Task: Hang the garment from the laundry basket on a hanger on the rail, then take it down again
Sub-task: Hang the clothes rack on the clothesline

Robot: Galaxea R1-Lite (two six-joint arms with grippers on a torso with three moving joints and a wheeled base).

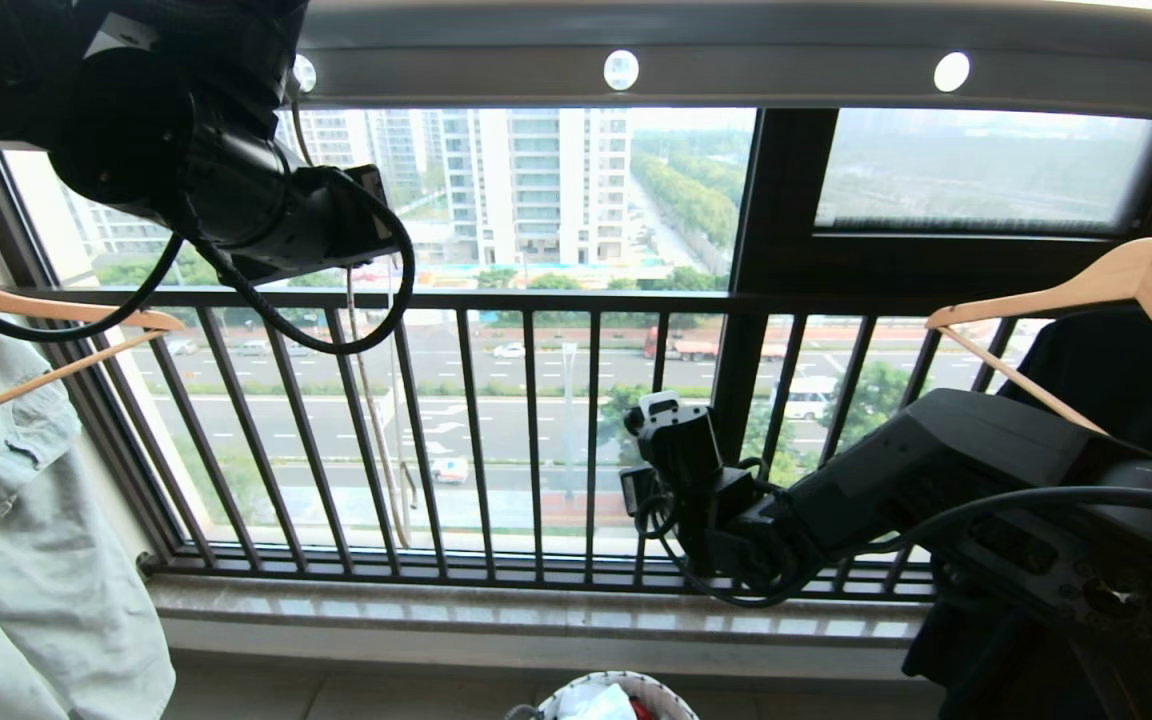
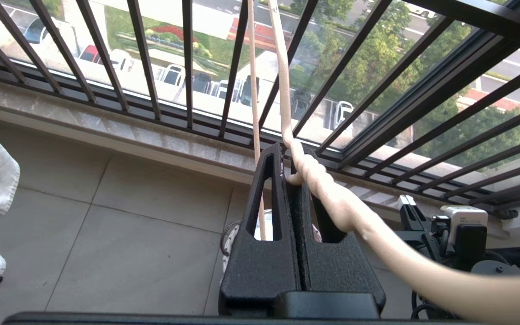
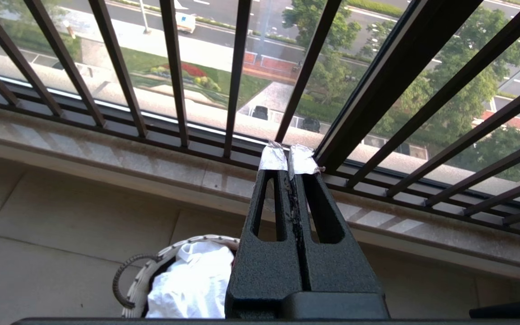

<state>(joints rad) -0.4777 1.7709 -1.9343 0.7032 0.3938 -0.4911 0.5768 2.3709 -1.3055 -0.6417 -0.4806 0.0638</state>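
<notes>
**Hanger in hand, shirt in the basket**

Left gripper (image 2: 292, 169) clenched on the cream-white hanger (image 2: 327, 194), pinching its twisted neck, thin wires hanging down from the fingers past the window bars; arm raised high at the left of the head view, just below the rail (image 1: 786, 70) with its row of round holes. No hook over the rail visible.

Right gripper (image 3: 290, 159) pressed shut on nothing, foil-tipped fingers together, poised low before the black window railing (image 1: 536, 300), above the laundry basket (image 3: 145, 275).

White garment (image 3: 192, 284) crumpled inside that basket on the tiled floor below the sill; emblem hidden in the folds.

Judged from this: early stage. Hanger taken up, but nothing dressed on it. Left to do: lift the shirt out, thread it onto the hanger, hook it on the rail, then take it down again.

Beside the work: pale green denim (image 1: 26, 520) on a wooden hanger at far left, a black garment (image 1: 1116, 380) on another at far right.
</notes>
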